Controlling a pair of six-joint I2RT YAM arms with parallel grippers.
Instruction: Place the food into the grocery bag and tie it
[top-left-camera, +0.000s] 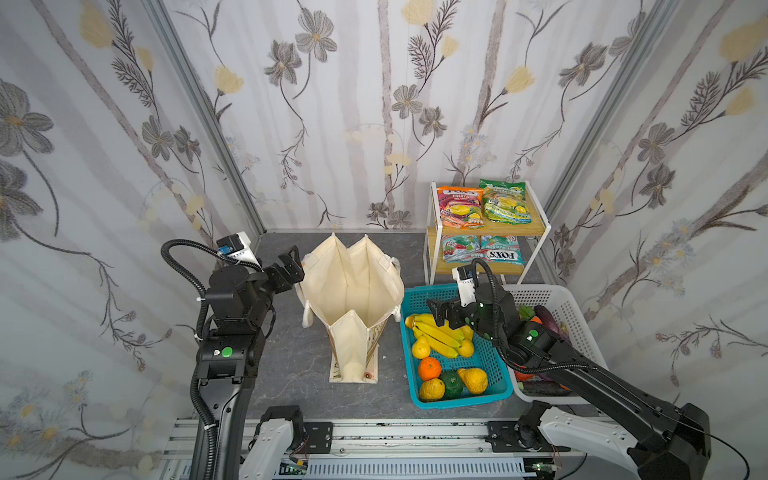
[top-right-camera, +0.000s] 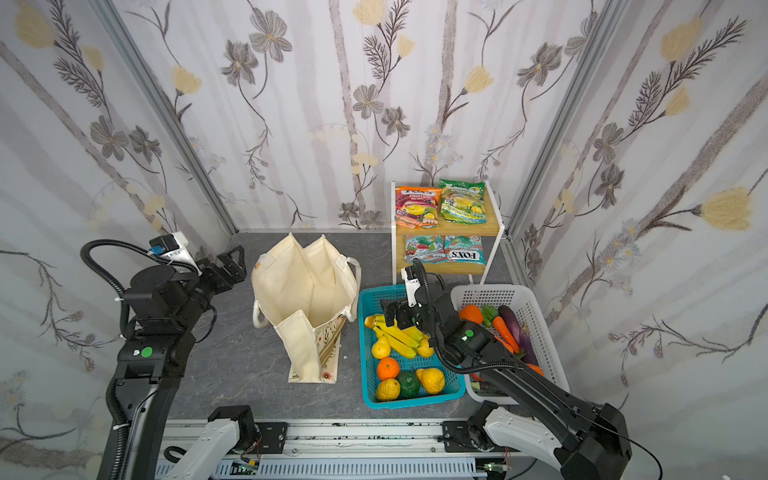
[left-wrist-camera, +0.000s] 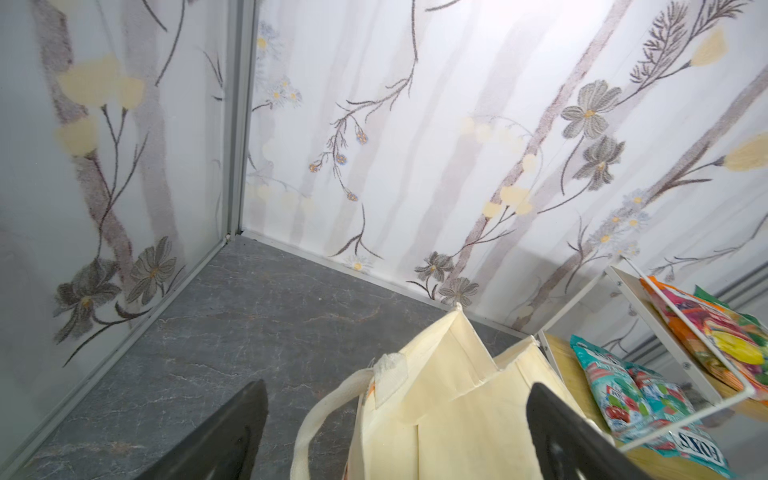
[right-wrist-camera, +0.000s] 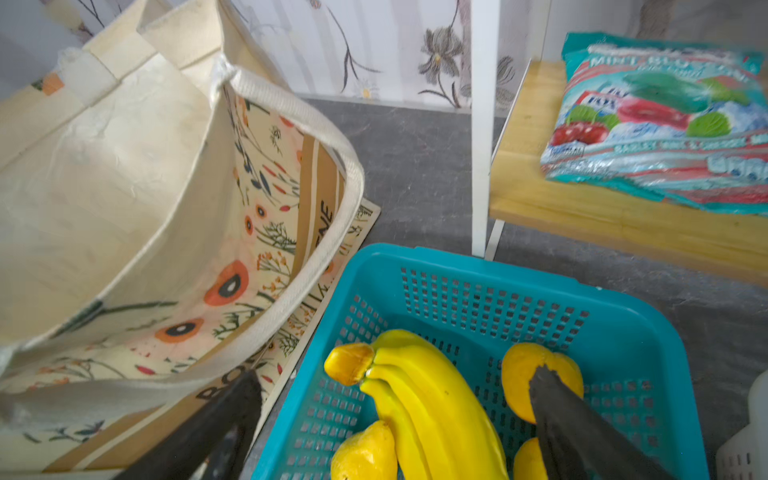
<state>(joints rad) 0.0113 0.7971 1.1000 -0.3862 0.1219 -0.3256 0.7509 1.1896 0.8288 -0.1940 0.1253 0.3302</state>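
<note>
Toward the right front of the table (top-left-camera: 291, 357), inside a blue basket (top-left-camera: 462, 401): yellow banana bunch (top-left-camera: 436, 336), lying flat among other fruit, not yet lifted. Long axis slanted, stem end toward the grocery bag (top-left-camera: 353, 286) and the table's back edge, tips toward the right front corner.

Directly above, with a clear gap, not touching: right pincer (top-left-camera: 435, 312), jaws spread wide and empty. In the wrist view, one finger on each side of the bunch, so set across the long axis rather than along it. Likely next: a drop and a squeeze across the middle of the bunch.

Just beside the basket's left wall, at the table's middle: grocery bag, upright, mouth gaping, nothing visible inside, handles hanging loose and untied. At the bag's far-left rim: left pincer (top-left-camera: 292, 262), also released and empty, near the cloth edge, contact unclear.

Clearly nearer the bunch: right arm, with the bag between the bunch and the left arm.

Elsewhere in the basket, toward the table's front edge: small orange tangerine (top-left-camera: 429, 368) with several yellow citrus fruits (top-left-camera: 476, 380). At the right back corner, on the top tier of a shelf rack (top-left-camera: 537, 226): orange-red candy packet (top-left-camera: 459, 206) and green candy packet (top-left-camera: 503, 199), side by side.
</note>
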